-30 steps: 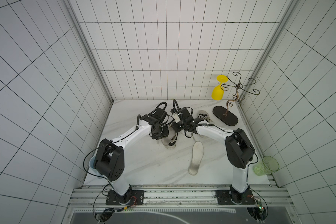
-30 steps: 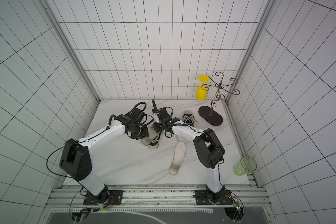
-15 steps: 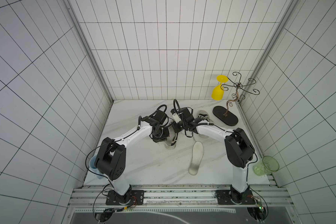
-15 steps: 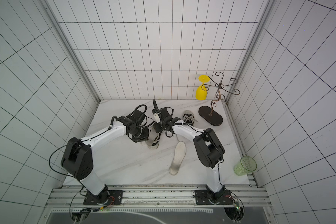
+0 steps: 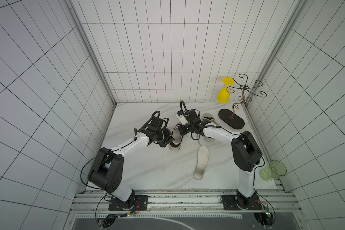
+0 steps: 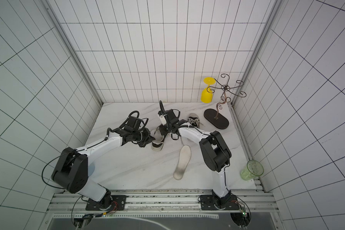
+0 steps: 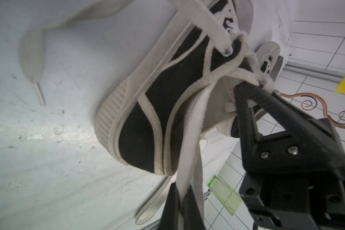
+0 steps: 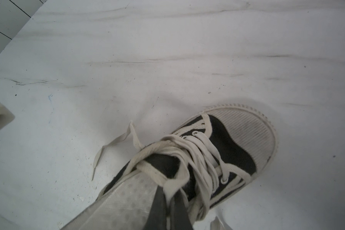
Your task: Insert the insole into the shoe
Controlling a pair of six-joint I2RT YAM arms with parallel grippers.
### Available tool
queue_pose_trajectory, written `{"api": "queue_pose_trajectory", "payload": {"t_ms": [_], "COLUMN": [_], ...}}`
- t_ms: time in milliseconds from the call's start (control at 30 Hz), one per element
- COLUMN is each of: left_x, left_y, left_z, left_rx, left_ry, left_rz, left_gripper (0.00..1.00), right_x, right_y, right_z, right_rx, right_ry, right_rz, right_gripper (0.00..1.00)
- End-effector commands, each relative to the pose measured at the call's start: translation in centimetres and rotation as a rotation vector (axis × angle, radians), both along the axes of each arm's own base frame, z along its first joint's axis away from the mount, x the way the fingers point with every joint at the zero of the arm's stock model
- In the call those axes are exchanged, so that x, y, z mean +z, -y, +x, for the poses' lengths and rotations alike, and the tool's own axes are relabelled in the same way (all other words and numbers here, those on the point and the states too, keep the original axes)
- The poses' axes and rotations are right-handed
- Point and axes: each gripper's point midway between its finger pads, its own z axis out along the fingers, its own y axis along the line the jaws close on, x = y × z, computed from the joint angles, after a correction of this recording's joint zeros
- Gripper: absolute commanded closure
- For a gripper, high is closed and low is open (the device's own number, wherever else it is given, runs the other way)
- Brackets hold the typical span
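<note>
Both claws have shut since a second ago, and the left arm sits a bit farther from the shoe (image 5: 174,147). The left claw (image 7: 180,197) is clamped on an insole partly in the shoe, on the heel side. The right claw (image 8: 170,201) is clamped on the opening's edge by the laces, opposite the left claw. The shoe is black and white. It rests on the counter (image 5: 147,169) between the two claws in both top views (image 6: 157,144), with its toe away from the robot's base.

The other insole (image 5: 202,161) lies flat on the counter just beside the shoe's heel, on the side nearer the base. It is clear of both claws and untouched, not in the shoe.

A second shoe (image 5: 207,116) lies beyond the shoe, partly under the right arm. A black stand (image 5: 231,121) with a yellow glass (image 5: 223,95) is further out past that. A green cup (image 5: 273,170) is well apart from the shoe, at the counter's corner.
</note>
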Motion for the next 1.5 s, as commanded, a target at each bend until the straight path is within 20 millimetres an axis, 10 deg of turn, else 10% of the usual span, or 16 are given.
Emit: {"api": "queue_pose_trajectory", "payload": {"t_ms": [0,400,800,1467], "left_x": [1.3,-0.7,0.4,-1.6], "left_y": [0.4,-2.4,-1.7,-0.4], "left_z": [2.1,3.0,-1.0,2.9], "left_rx": [0.047,0.054,0.143,-0.062], "left_ry": [0.024,0.049,-0.080,0.070], "left_rz": [-0.028,0.025,-0.255,0.019], "left_gripper": [1.00,1.00,1.00,0.99], "right_x": [3.6,4.2,3.8,3.0], "right_y": [-1.5,-1.2,-1.3,-1.4], "right_z": [0.2,0.1,-0.8,-1.0], "right_rx": [0.038,0.040,0.067,0.083], "right_ry": [0.036,0.037,0.012,0.011], "right_rz": [0.067,0.077,0.098,0.087], "right_gripper": [1.00,1.00,1.00,1.00]}}
